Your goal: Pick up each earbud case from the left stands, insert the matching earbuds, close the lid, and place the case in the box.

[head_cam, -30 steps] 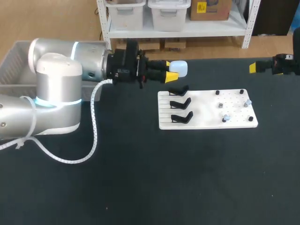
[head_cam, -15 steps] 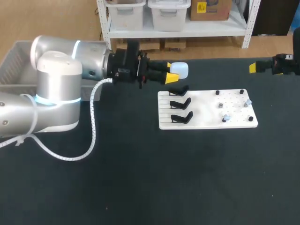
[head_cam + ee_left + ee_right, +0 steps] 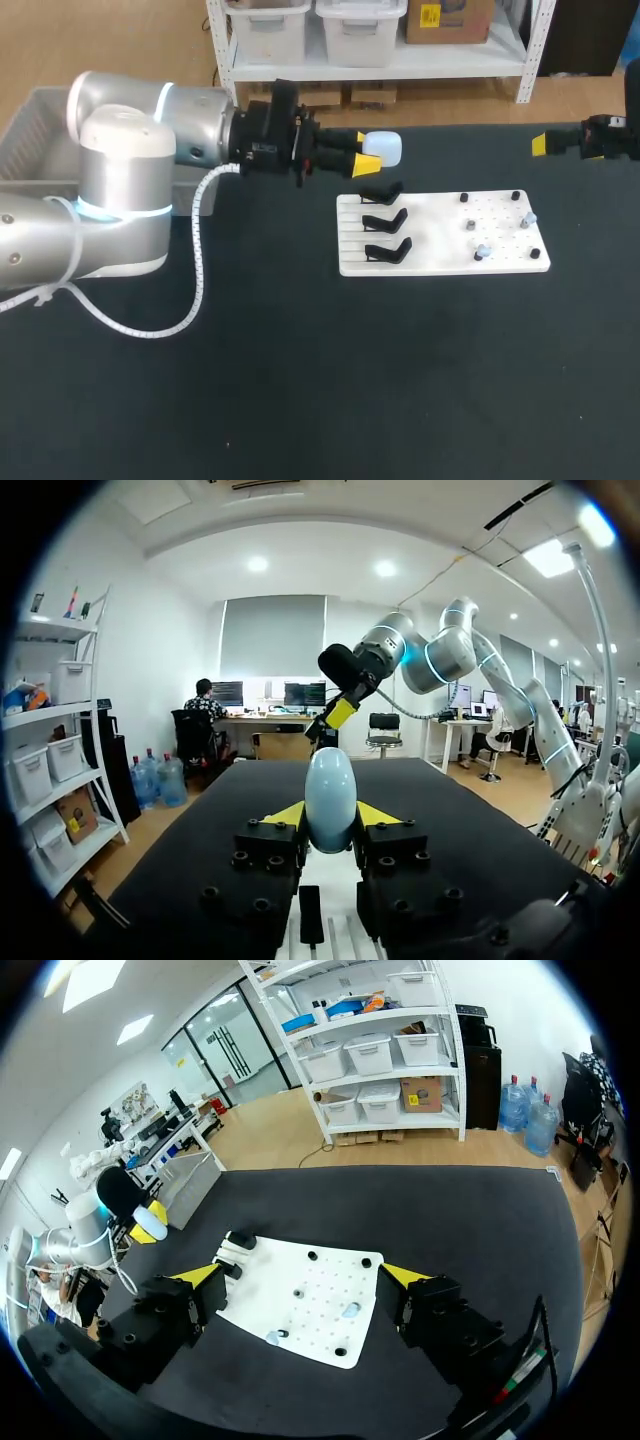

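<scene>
left gripper [image 3: 365, 149] clamping pale earbud case [image 3: 384, 147] near 3 black stands [image 3: 385, 220], right gripper [image 3: 300, 1275] wide open

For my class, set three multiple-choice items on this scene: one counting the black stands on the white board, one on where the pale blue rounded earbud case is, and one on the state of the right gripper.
1. How many black stands are on the flat white board? A two; B three; C five.
2. Where is the pale blue rounded earbud case? A on a stand; B lying flat on the board; C between the left gripper's fingers.
3. What state is the right gripper in? A open, holding nothing; B shut on the case; C shut on a stand.

Answers: 1 B, the head view shows three in a column. 2 C, both yellow-tipped fingers press its sides in the left wrist view. 3 A, its fingers stand wide apart, gripping nothing.
</scene>
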Controlling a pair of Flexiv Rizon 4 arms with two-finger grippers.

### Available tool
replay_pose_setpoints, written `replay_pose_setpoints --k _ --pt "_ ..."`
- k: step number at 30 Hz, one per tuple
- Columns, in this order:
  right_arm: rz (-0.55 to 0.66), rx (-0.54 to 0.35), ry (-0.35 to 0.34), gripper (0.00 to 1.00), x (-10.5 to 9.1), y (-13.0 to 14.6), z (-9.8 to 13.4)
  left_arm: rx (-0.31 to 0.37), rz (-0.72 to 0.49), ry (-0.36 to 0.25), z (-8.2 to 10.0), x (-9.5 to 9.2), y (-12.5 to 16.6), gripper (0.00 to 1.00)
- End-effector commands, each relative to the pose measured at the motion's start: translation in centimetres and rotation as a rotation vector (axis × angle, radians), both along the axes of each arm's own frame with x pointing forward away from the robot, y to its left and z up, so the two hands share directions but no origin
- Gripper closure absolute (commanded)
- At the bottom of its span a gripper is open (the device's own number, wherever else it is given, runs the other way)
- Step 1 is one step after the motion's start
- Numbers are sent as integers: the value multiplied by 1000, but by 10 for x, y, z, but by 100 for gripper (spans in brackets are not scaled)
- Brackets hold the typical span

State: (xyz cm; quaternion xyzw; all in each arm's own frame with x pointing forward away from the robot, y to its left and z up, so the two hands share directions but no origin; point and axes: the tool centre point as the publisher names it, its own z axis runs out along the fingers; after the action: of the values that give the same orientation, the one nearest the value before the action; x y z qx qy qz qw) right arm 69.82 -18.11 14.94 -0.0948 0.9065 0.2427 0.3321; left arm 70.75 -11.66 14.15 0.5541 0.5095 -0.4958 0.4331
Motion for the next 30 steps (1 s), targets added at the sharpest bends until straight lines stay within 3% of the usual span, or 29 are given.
replay_pose_setpoints --k 1,16,19,30 --pt "53 -29 10 0 -6 15 0 2 -3 1 0 1 0 100" --pt "189 -20 -18 0 -41 89 28 2 -3 1 0 1 0 100" --pt "225 3 5 0 -43 104 31 2 -3 1 0 1 0 100" --pt "300 -44 51 0 -39 154 39 2 -3 1 0 1 0 100"
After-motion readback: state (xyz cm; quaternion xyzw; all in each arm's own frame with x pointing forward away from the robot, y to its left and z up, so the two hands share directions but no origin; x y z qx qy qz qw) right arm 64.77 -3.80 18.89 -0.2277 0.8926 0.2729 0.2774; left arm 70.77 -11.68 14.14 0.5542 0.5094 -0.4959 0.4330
